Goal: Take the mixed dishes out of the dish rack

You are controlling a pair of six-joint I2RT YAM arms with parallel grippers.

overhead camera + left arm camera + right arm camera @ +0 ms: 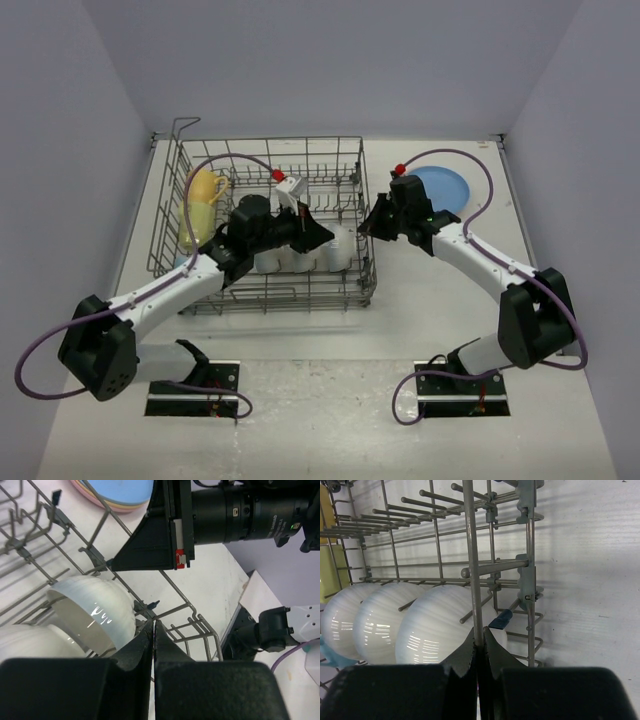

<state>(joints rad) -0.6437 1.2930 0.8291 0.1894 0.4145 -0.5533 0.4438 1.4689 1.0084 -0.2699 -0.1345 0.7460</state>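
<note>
At the right wall of the dish rack the right gripper is clamped on the top rail, which looks like a brace so the rack doesn't slide. Left gripper is above the rack, claw pinched together with nothing visible between the fingers, tips well above the nearest white bowl. Three white bowls stand on edge in a row among the tines, toward the rack's near right; yellow mug at its far left; plates stacked on the table, outside the rack to its right. Step in hand, my read: take the end bowl. To do it well the left claw needs to part, straddle the rim with one finger inside and one outside, close, then lift straight up clear of the tines before swinging out — right holds the rail meanwhile. Pose: left arm stretched forward and rightward over the rack's front, wrist high above the bowls; right arm reaches forward and left, elbow bent, wrist pointing at the rack.
</note>
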